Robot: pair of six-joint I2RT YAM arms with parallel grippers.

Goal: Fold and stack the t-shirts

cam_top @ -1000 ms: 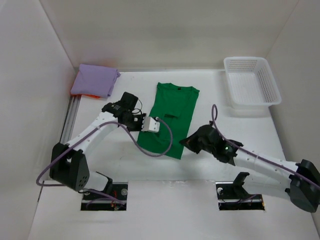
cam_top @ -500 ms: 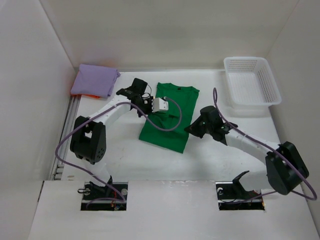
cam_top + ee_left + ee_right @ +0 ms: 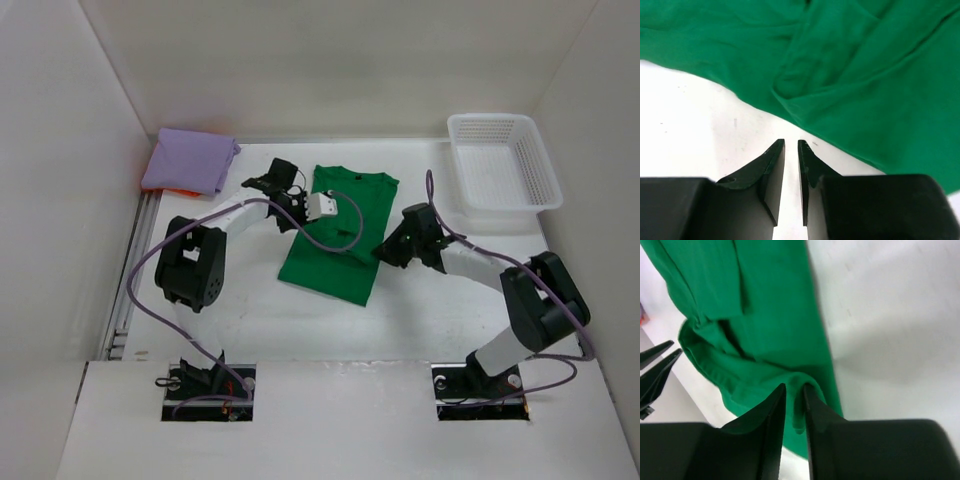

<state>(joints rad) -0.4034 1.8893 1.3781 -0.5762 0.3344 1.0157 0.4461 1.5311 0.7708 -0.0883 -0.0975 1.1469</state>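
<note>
The green shirt [image 3: 865,75] is matt cloth; the table [image 3: 690,120] smooth, perhaps laminate.

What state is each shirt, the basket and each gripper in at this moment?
green t-shirt: flat on the table, sleeves folded in, not stacked.
lavender t-shirt: folded, lying on the orange one, far left corner.
orange t-shirt: almost hidden; only an edge shows.
basket: upright, far right corner.
left gripper: jaws slightly apart, holding nothing.
right gripper: jaws narrowly apart at a green fold; grip unclear.
</note>
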